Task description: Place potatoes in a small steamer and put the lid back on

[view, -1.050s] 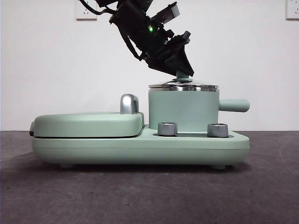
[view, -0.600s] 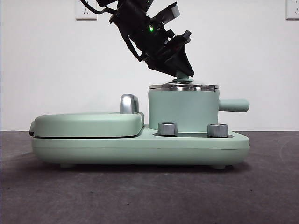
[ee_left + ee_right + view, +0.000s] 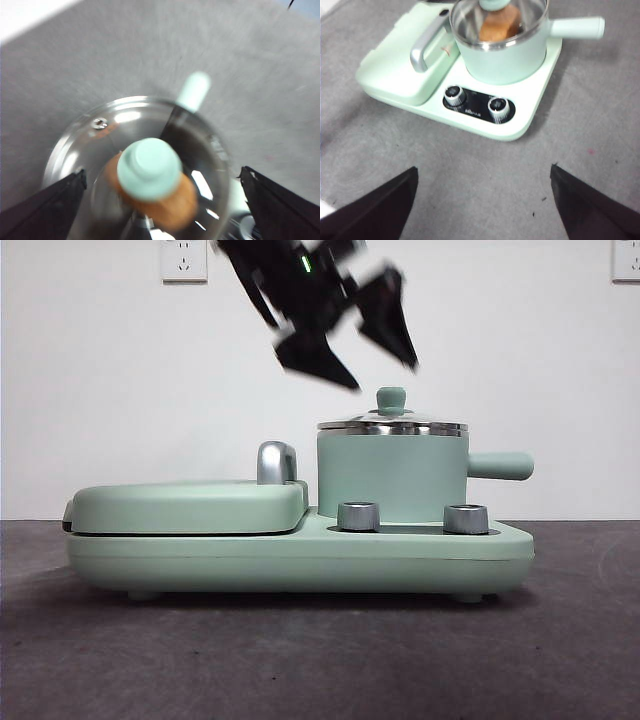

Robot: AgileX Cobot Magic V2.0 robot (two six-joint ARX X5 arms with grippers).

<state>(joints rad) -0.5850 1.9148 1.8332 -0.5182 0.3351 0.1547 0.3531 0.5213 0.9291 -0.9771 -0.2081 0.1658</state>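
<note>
The small mint-green steamer [image 3: 392,475] stands on the right side of the mint appliance, its stubby handle [image 3: 500,465] pointing right. The glass lid [image 3: 392,426] sits on it, with its mint knob [image 3: 390,398] free. In the left wrist view the brown-orange potato [image 3: 172,200] lies inside under the lid [image 3: 115,125]. My left gripper [image 3: 375,370] is open and empty just above the knob, blurred by motion, and shows in its own view [image 3: 162,174]. My right gripper [image 3: 483,171] is open and empty, held back over the table in front of the appliance, where the steamer [image 3: 505,60] and potato [image 3: 499,26] show.
The flat mint griddle [image 3: 190,505] with its chrome handle [image 3: 275,462] takes the left of the appliance base [image 3: 300,560]. Two steel dials [image 3: 358,516] [image 3: 466,518] face front. Dark grey table [image 3: 300,660] lies all around. White wall with sockets behind.
My left gripper has let go of the lid knob, opened its jaws and risen up and a little left. The lid stays seated on the steamer.
</note>
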